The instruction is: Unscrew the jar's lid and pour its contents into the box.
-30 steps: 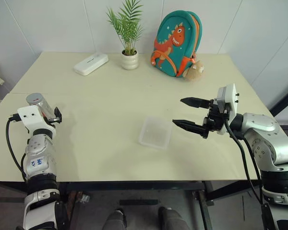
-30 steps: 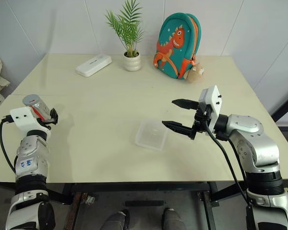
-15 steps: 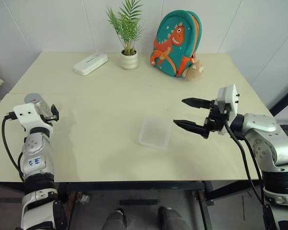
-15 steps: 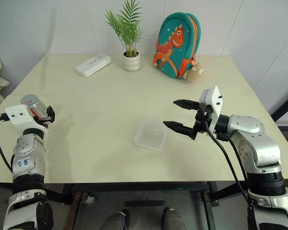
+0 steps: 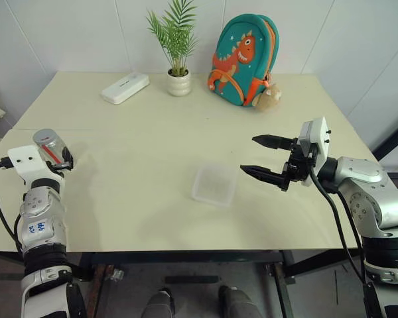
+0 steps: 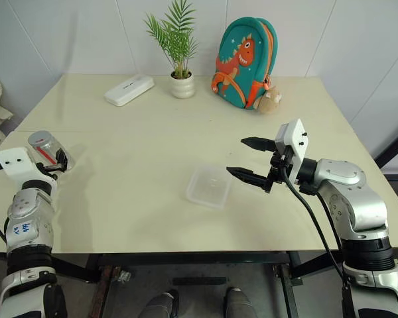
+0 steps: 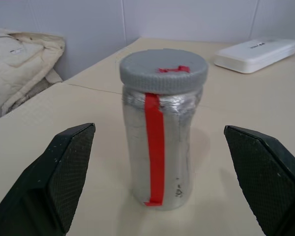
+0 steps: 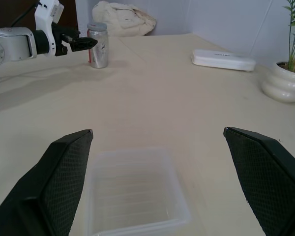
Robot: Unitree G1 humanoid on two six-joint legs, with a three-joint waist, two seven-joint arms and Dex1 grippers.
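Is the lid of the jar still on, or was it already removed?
On. In the left wrist view the grey lid sits on top of the upright jar, which stands on the table; whether it is screwed tight cannot be told.

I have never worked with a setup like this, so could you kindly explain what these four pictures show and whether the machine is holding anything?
It is a two-armed humanoid robot at a table. Two pictures come from cameras in its head, looking down over the arms; the other two come from a camera on each wrist, looking out between that gripper's black fingers. The left gripper is open, with the jar standing between its fingers, untouched, its grey lid on. The right gripper is open and empty, beside the clear box. Along the far edge lie a white case, a potted plant and a dinosaur backpack. Nothing is held.
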